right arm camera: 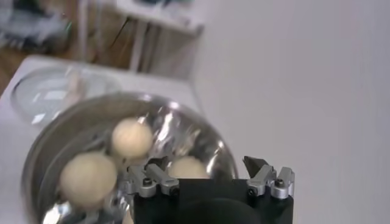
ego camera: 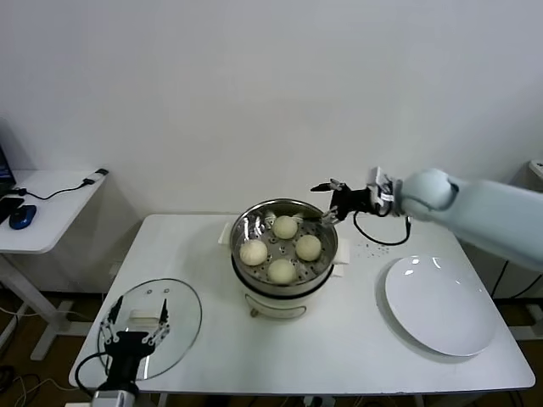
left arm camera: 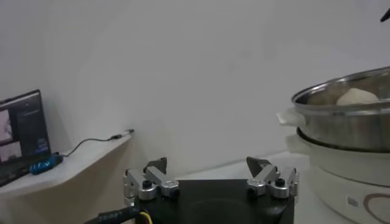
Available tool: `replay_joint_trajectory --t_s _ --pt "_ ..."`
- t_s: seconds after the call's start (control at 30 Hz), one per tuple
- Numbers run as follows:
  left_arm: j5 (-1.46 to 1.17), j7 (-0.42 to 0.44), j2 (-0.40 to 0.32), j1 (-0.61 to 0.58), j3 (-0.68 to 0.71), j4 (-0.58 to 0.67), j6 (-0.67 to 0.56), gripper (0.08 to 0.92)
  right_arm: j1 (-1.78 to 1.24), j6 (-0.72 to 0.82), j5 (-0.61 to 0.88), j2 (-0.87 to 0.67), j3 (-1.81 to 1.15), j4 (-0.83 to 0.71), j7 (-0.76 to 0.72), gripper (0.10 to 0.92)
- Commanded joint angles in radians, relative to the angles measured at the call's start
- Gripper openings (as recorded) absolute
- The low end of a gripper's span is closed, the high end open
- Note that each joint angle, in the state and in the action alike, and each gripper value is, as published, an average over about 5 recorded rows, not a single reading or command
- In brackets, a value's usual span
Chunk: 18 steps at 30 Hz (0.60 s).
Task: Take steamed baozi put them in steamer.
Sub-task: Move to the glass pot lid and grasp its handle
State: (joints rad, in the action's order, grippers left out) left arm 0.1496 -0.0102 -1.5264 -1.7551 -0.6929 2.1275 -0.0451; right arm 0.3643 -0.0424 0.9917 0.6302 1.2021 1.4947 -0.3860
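Observation:
Several cream-white steamed baozi (ego camera: 285, 226) lie inside the shiny steamer (ego camera: 246, 223), which sits on its white pot base at the table's middle. My right gripper (ego camera: 327, 200) is open and empty, held in the air just past the steamer's far right rim. In the right wrist view the gripper (right arm camera: 207, 167) hangs above the steamer (right arm camera: 42, 158) with three baozi (right arm camera: 131, 137) showing below. My left gripper (ego camera: 136, 319) is open and empty, parked over the glass lid at the front left. The left wrist view shows its open gripper (left arm camera: 209, 170) and the steamer (left arm camera: 347, 122) off to one side.
A flat round glass lid (ego camera: 182, 318) lies at the table's front left. A white round plate (ego camera: 441, 305) lies at the right. A side table (ego camera: 51, 208) with a laptop, mouse and cable stands to the left. A black cable (ego camera: 377, 233) hangs from my right wrist.

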Motion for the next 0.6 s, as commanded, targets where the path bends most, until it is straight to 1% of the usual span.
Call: replay_joint_trajectory --t_s 0.03,0.17,0.27,0.33,0.5,0.53,0.6 --pt "0.04 0.008 -0.014 -0.009 -0.007 0.011 0.001 0.823 -0.999 -0.114 -0.135 -0.178 -1.051 0.196 0.268 0.823" --pt "0.076 0.014 -0.017 -0.025 -0.007 0.013 0.004 0.823 -1.312 -0.094 -0.203 -0.098 -1.392 0.25 0.253 0.823" --pt "0.147 0.017 -0.014 -0.023 -0.016 0.014 0.008 0.823 -1.462 -0.093 -0.239 0.003 -1.564 0.261 0.233 0.823" --pt "0.238 0.024 -0.011 -0.021 -0.03 0.015 0.008 0.823 -1.525 -0.093 -0.263 0.076 -1.652 0.265 0.218 0.823" --pt "0.643 0.091 0.001 -0.045 -0.104 0.042 -0.027 0.823 -1.655 -0.083 -0.314 0.21 -1.793 0.284 0.187 0.823" --pt "0.729 0.099 0.002 -0.048 -0.118 0.045 -0.038 0.823 -1.675 -0.081 -0.324 0.229 -1.808 0.285 0.181 0.823" --pt "0.864 0.086 0.002 -0.043 -0.136 0.041 -0.038 0.823 -1.704 -0.083 -0.341 0.265 -1.831 0.279 0.168 0.823"
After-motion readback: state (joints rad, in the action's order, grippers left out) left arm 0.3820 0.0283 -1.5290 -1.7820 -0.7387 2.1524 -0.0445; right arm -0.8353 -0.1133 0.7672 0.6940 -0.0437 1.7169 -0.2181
